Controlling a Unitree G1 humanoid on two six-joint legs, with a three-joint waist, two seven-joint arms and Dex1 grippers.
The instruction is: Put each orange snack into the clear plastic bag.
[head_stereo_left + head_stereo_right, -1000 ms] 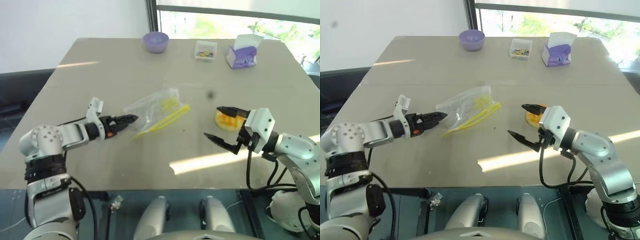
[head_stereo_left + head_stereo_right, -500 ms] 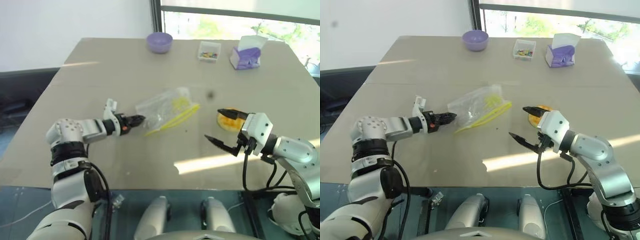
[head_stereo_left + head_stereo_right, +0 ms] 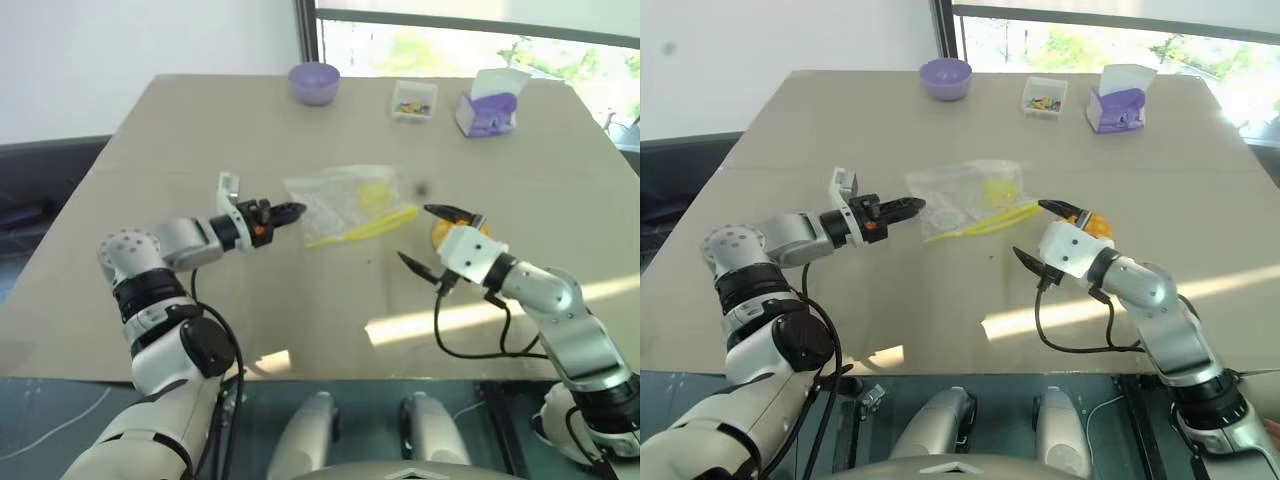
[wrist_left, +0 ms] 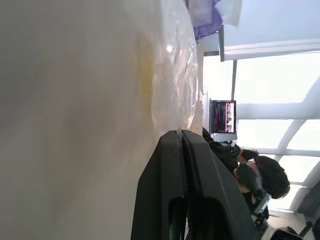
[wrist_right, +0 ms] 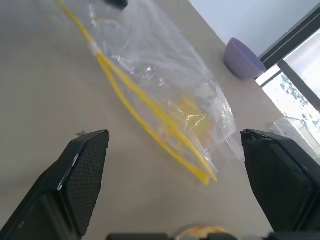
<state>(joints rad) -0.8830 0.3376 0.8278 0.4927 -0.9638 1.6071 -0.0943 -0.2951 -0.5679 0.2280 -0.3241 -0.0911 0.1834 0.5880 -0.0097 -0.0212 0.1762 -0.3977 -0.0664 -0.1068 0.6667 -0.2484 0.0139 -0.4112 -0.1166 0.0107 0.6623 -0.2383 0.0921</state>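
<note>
The clear plastic bag (image 3: pixel 350 198), crinkly with a yellow seal strip (image 3: pixel 365 226), lies in the middle of the table. My left gripper (image 3: pixel 296 211) is shut on the bag's left corner; in the left wrist view its fingers (image 4: pixel 186 165) meet the bag's edge (image 4: pixel 172 75). The orange snack (image 3: pixel 1092 222), a yellow-orange bun, sits right of the bag, mostly hidden behind my right hand. My right gripper (image 3: pixel 427 240) stands open just in front of the bun, its fingers (image 5: pixel 77 175) pointing at the seal strip (image 5: pixel 150 120), and holds nothing.
At the table's far side stand a purple bowl (image 3: pixel 314 80), a small clear box of coloured bits (image 3: pixel 413 100) and a purple-and-white tissue packet (image 3: pixel 487 105). A person (image 4: pixel 255 175) sits beyond the table. Sunlight falls in a bright stripe on the table (image 3: pixel 420 325).
My left gripper has shut on the bag's corner and moved right and up, dragging the bag rightward. The right gripper has rolled and slid toward the bag, staying open.
</note>
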